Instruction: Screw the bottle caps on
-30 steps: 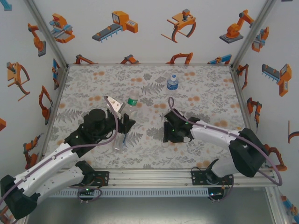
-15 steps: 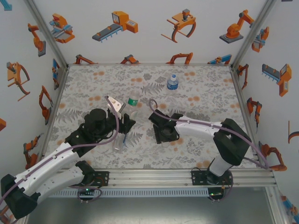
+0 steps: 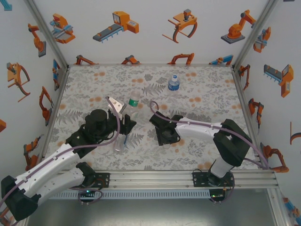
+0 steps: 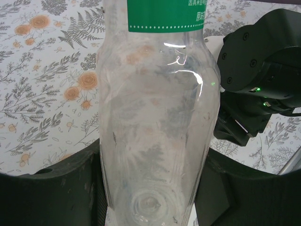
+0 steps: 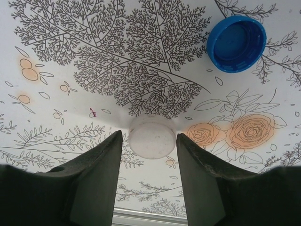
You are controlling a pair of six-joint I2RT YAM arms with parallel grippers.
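Squarely between right jaws, white cap (image 5: 152,137)

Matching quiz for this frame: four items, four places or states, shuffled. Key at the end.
Items
1. white cap
2. blue cap
3. green-label bottle
4. blue-label bottle

Places or states
A. clamped in the left gripper
B. lying on the table, open side up, beside no finger
C. standing by itself toward the far edge of the table
D. on the table, straddled by the open right gripper

Pairs: 1-D, 2-B, 3-A, 4-C
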